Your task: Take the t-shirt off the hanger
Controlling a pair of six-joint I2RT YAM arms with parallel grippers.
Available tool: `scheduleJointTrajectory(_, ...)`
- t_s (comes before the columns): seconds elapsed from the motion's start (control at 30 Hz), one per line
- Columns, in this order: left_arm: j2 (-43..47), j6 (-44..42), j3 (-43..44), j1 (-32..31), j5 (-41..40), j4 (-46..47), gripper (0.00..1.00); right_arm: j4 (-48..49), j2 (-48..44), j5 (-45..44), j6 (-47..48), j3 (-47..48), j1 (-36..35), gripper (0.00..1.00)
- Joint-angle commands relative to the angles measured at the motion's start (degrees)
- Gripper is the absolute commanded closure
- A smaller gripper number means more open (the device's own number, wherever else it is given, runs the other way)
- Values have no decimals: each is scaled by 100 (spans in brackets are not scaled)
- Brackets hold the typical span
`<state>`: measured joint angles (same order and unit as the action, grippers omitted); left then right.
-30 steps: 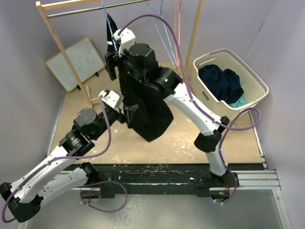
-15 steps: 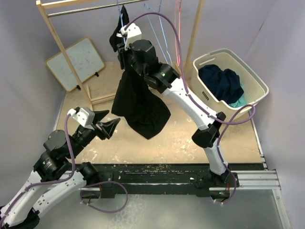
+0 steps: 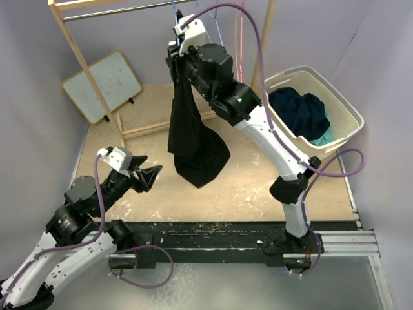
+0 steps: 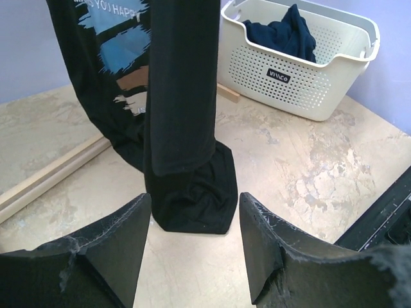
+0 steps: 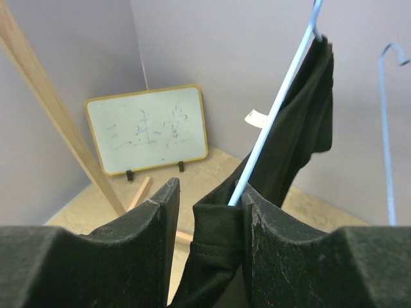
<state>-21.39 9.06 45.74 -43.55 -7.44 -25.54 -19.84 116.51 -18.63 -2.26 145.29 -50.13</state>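
Note:
A black t-shirt [image 3: 193,139] with a printed front hangs long and bunched from a light blue hanger [image 5: 276,109]; its hem touches the floor. My right gripper [image 3: 174,61] is high up near the rack's rod. In the right wrist view, my right gripper [image 5: 210,192] has the hanger's bar and a fold of the shirt [image 5: 302,122] between its fingers, pressed against the right finger. My left gripper [image 3: 150,175] is open and empty, low at the left, apart from the shirt. In the left wrist view, the shirt [image 4: 180,96] hangs just beyond my left gripper [image 4: 192,205].
A white laundry basket [image 3: 348,110] with dark blue clothes stands at the right, also in the left wrist view [image 4: 359,38]. A wooden rack post [image 3: 77,58] and metal rod [image 3: 116,11] stand at the back. Spare hangers [image 3: 222,39] hang there. A whiteboard [image 3: 106,84] leans at the left.
My right gripper has risen and moved right with the hanger and shirt, which now hangs straighter. My left arm has pulled back from the shirt to the near left, jaws open.

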Motion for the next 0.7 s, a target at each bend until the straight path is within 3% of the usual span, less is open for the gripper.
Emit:
scheduleJointTrajectory(0.0, -42, 87, 67, 7, 32, 99, 40, 723, -663, 216, 716, -104, 29, 100)
scheduleJointTrajectory(0.47, -77, 41, 65, 12, 57, 128, 38, 931, -1575, 618, 1103, -966, 29, 100)
scheduleJointTrajectory(0.67, 109, -14, 1, 14, 133, 284, 32, 1355, -2827, 1102, 696, -2537, 27, 100)
